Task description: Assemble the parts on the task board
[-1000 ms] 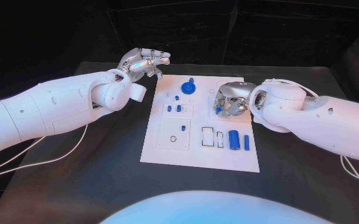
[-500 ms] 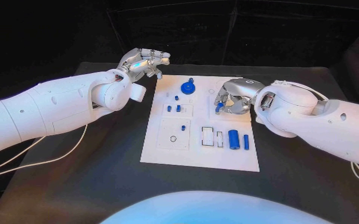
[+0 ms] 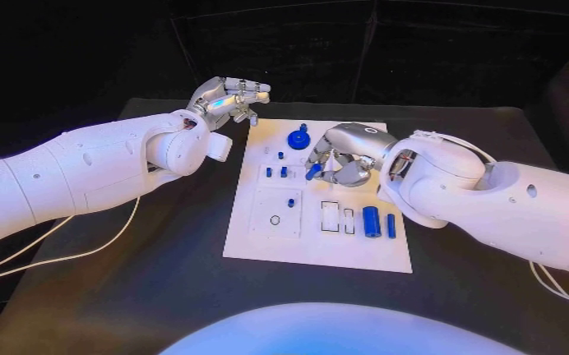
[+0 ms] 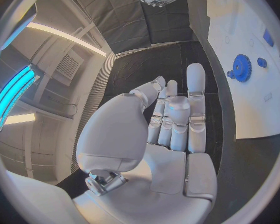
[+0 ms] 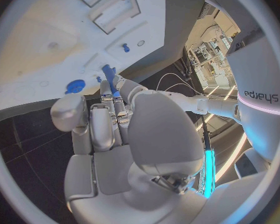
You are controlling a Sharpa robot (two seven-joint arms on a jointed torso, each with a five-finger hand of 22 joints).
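Right hand (image 3: 340, 162) at frame centre, above the white board (image 3: 318, 244), pinching a small blue peg (image 3: 314, 171) between fingertips; left hand (image 3: 228, 99) raised at upper left beyond the board's corner, fingers close together, holding nothing; blue gear (image 3: 299, 138) near the board's far edge; blue cylinder (image 3: 371, 221) toward lower right; black counter (image 3: 142, 281) beneath.

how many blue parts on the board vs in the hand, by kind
Blue gear: 1
Small blue part beside the gear: 1
Larger blue cylinder: 1
Slim blue bar: 1
Small blue pegs standing in the task board: 4
Blue part held by the right hand: 1
Left hand: 0
Total: 9 blue parts
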